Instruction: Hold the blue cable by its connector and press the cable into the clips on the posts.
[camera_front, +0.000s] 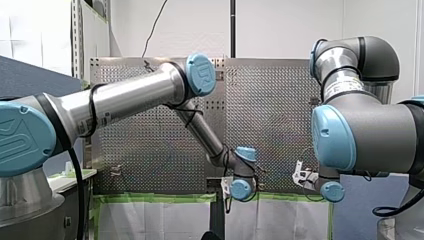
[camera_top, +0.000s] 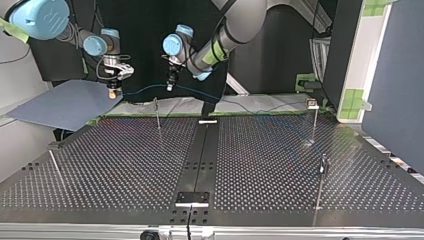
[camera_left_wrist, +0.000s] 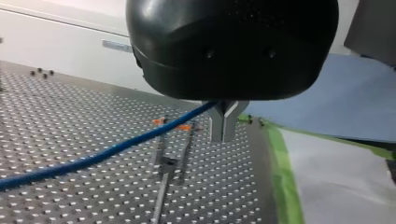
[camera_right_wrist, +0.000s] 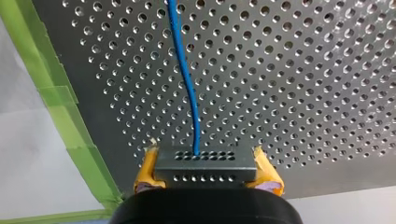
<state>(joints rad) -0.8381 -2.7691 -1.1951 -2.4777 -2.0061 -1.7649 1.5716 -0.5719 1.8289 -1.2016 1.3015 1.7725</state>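
My yellow-padded right gripper (camera_right_wrist: 205, 171) clamps the grey perforated connector block (camera_right_wrist: 205, 161); the thin blue cable (camera_right_wrist: 187, 79) runs straight ahead from it. My left gripper (camera_left_wrist: 224, 123) pinches that cable above the orange-clipped slim metal post (camera_left_wrist: 160, 149).

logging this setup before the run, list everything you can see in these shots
table: one, dark perforated metal, under both arms
posts: four, thin metal, standing apart on the table
orange clip: one, on a post ahead of my left gripper
blue cable: one, running from the connector above the table
connector: one, grey, in my right gripper
green tape: strips, along the table's edge
sheet: one, blue-grey, beyond the table at the top view's left
my left arm, my right arm: grey, light blue caps
my left gripper: black, shut on the blue cable
my right gripper: yellow pads, shut on the connector
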